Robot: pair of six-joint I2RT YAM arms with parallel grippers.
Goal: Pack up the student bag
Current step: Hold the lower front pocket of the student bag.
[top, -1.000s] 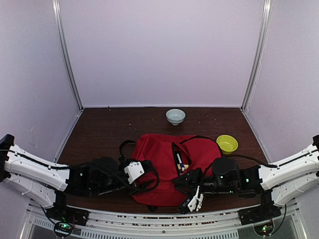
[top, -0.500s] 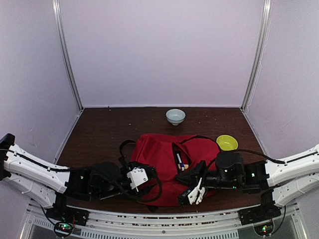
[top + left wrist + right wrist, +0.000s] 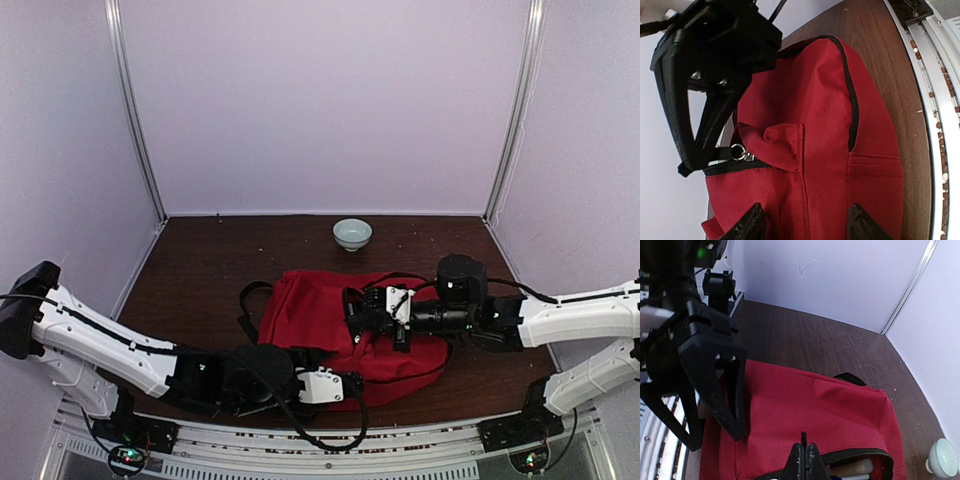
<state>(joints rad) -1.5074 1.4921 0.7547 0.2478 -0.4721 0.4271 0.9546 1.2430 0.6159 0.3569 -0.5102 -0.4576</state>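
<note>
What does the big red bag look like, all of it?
The student bag is a big red fabric backpack with black zippers and black straps. It lies flat in the middle of the dark wooden table. One zipper is partly open, and pen-like things show inside. The right gripper, shut, sits at the edge of that opening. The left gripper hangs open over the bag's near edge.
</note>
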